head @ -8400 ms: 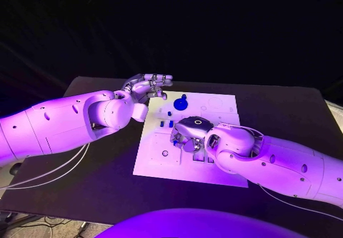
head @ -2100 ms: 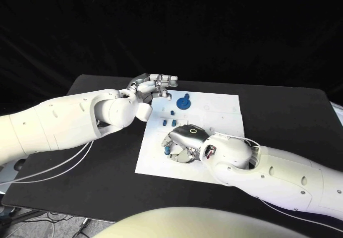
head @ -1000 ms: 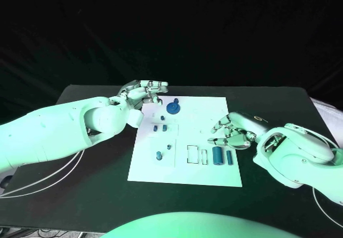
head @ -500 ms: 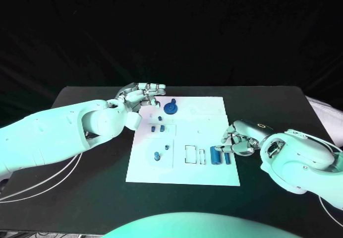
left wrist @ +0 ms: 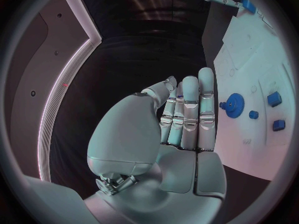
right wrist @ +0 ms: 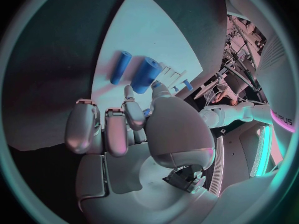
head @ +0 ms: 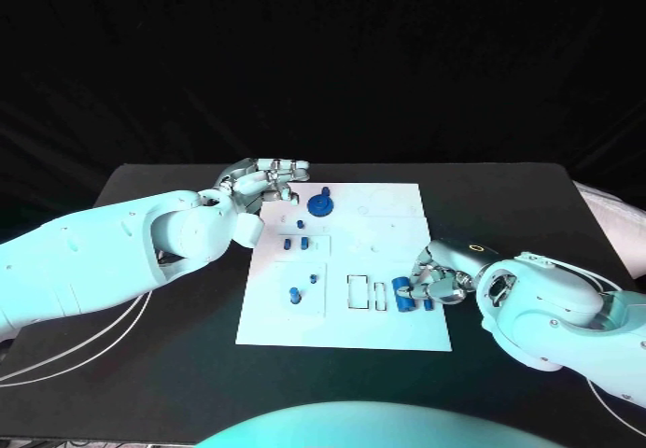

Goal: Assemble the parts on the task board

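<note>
The tabletop before me is black and matte, and beyond its far edge there is only a dark backdrop. The white board lies flat in the middle of it, its long side running away from me. My left hand hangs over the board's far left corner, holding nothing; in the left wrist view its fingers stand straight and side by side. Just beside that hand, at the far end of the board, a blue gear stands on the board. Nearer to me along the left half sit two small blue blocks, then a small peg and a larger peg. My right hand hovers over the board's near right edge with its fingers curled down over the blue cylinders lying there by an outlined slot. In the right wrist view, a thick cylinder and a thin one lie side by side just past my fingertips, and something small and blue shows under the curled fingers, but I cannot tell whether I grip it. White cables trail from my left arm across the near left of the tabletop.
</note>
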Controlling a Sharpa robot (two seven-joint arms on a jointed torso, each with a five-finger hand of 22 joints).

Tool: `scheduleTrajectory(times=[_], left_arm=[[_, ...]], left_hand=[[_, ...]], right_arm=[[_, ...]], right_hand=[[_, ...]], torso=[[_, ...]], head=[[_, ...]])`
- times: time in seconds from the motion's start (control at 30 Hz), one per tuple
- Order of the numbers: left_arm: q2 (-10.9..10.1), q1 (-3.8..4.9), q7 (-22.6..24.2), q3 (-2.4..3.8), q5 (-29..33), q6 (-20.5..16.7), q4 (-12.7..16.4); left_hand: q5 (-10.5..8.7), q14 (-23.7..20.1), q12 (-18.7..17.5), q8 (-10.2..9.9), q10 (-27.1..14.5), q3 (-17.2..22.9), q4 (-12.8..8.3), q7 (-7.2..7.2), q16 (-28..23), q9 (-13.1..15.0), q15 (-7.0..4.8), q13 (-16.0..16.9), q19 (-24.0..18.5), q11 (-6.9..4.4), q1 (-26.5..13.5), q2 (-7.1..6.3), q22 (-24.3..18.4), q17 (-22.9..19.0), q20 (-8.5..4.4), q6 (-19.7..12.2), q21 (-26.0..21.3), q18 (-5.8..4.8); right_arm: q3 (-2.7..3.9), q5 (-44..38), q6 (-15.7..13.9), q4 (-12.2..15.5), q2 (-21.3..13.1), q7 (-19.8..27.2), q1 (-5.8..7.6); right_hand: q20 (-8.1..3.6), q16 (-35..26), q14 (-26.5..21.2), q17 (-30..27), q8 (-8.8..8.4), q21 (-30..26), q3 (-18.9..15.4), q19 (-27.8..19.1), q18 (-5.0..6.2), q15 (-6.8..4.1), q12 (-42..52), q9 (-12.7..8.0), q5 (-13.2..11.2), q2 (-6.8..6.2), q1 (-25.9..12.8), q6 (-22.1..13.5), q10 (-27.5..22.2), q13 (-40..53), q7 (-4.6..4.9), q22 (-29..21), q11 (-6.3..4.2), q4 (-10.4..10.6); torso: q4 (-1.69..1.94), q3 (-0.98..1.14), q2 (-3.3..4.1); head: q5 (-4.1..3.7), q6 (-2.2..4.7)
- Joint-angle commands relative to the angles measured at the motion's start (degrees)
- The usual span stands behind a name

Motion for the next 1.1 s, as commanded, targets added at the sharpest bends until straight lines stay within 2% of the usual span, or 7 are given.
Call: scheduleTrajectory(times=[0.03,0.3,0.47,0.63,0.8,0.87,1.1], left_arm=[[0.1,-0.05,0.3,0.03,-0.3,0.7,0.0],[0.1,-0.1,0.3,0.03,-0.6,0.6,-0.2],[0.1,-0.13,0.2,0.03,-0.7,0.6,-0.2],[0.1,-0.17,0.2,0.02,-0.7,0.7,-0.2],[0.0,-0.18,0.2,0.02,-0.7,0.6,-0.2],[0.0,-0.19,0.2,0.02,-0.7,0.6,-0.2],[0.0,-0.21,0.1,0.02,-0.7,0.7,-0.1]], left_hand=[[0.34,-0.3,0.2,0.3,-0.5,-0.1,-0.2,-0.06,-0.1,-0.1,-0.09,0.1,-0.4,-0.01,0.0,0.31,-0.1,-0.1,0.14,-0.4,-0.2,1.11],[0.35,-0.3,0.3,0.4,-0.7,-0.1,-0.2,-0.05,0.0,-0.1,-0.07,0.1,-0.3,0.01,-0.1,0.37,-0.1,-0.2,0.16,-0.6,-0.3,1.11],[0.35,-0.3,0.3,0.4,-0.7,-0.1,-0.2,-0.05,0.0,-0.1,-0.07,0.1,-0.3,0.01,-0.1,0.37,-0.1,-0.2,0.16,-0.6,-0.3,1.11],[0.35,-0.3,0.3,0.4,-0.7,-0.1,-0.2,-0.05,0.0,-0.1,-0.07,0.1,-0.3,0.01,-0.1,0.37,-0.1,-0.2,0.16,-0.6,-0.3,1.11],[0.35,-0.3,0.3,0.4,-0.7,-0.1,-0.2,-0.05,0.0,-0.1,-0.07,0.1,-0.3,0.01,-0.1,0.37,-0.1,-0.2,0.16,-0.6,-0.3,1.11],[0.35,-0.3,0.3,0.4,-0.7,-0.1,-0.2,-0.05,0.0,-0.1,-0.07,0.1,-0.3,0.01,-0.1,0.37,-0.1,-0.2,0.16,-0.6,-0.3,1.11],[0.35,-0.3,0.3,0.4,-0.7,-0.1,-0.2,-0.05,0.0,-0.1,-0.07,0.1,-0.3,0.01,-0.1,0.37,-0.1,-0.2,0.16,-0.6,-0.3,1.11]], right_arm=[[0.01,-0.8,1.6,-0.2,0.5,-0.8,-0.2],[-0.01,-0.7,3.2,-1.0,1.5,-0.8,-0.42],[-0.04,-0.9,4.1,-1.8,2.6,-0.8,-0.94],[-0.06,-0.7,4.1,-2.5,3.3,-1.2,-1.38],[-0.07,0.5,3.0,-2.8,3.3,-1.5,-1.51],[-0.07,1.4,1.1,-2.8,3.3,-1.4,-1.53],[-0.05,6.8,-13.3,-1.9,2.6,2.7,-1.52]], right_hand=[[0.19,0.4,3.4,0.0,0.22,0.3,-0.4,0.3,-1.04,-0.31,0.0,0.1,-0.2,0.35,-0.4,-0.1,0.0,0.0,-0.07,0.2,0.02,0.0],[0.19,0.4,3.4,0.1,0.41,0.4,-0.5,0.3,-1.05,-0.34,0.1,0.2,-0.2,0.81,0.1,0.1,0.0,0.3,-0.13,0.3,-0.04,-0.2],[0.17,0.5,3.4,0.2,0.65,0.5,-0.5,0.2,-1.06,-0.39,0.0,0.5,0.0,1.4,3.0,0.0,0.0,0.9,-0.15,0.5,-0.08,-1.0],[0.18,0.5,3.3,0.2,0.89,0.6,0.0,0.1,-1.06,-0.37,-0.4,0.8,-2.2,3.09,5.8,0.1,0.0,1.2,-0.11,0.5,-0.07,-1.6],[0.18,0.5,3.3,0.3,1.15,0.6,-0.1,0.1,-1.05,-0.41,-0.3,1.0,-2.5,4.37,5.7,0.6,0.2,1.5,-0.25,0.5,-0.16,-1.0],[0.11,0.6,3.4,0.5,1.34,0.7,-0.4,0.2,-1.08,-0.51,-0.1,1.3,-1.9,4.98,5.3,1.1,0.5,2.0,-0.45,0.8,-0.31,-0.5],[-0.65,1.0,3.5,1.2,2.05,1.6,-0.6,0.9,-1.33,-1.26,0.8,2.6,1.9,6.68,5.6,3.1,2.0,3.8,-1.42,2.3,-1.19,-0.3]], torso=[[0.18,-0.05,0.06],[0.19,-0.11,0.11],[0.3,-0.18,0.12],[0.44,-0.26,0.14],[0.4,-0.31,0.17],[0.38,-0.3,0.15],[0.45,-0.35,0.14]], head=[[-0.12,0.07],[-0.01,0.04],[-0.11,0.08],[-0.21,0.07],[-0.15,0.06],[-0.16,0.1],[-0.29,0.19]])
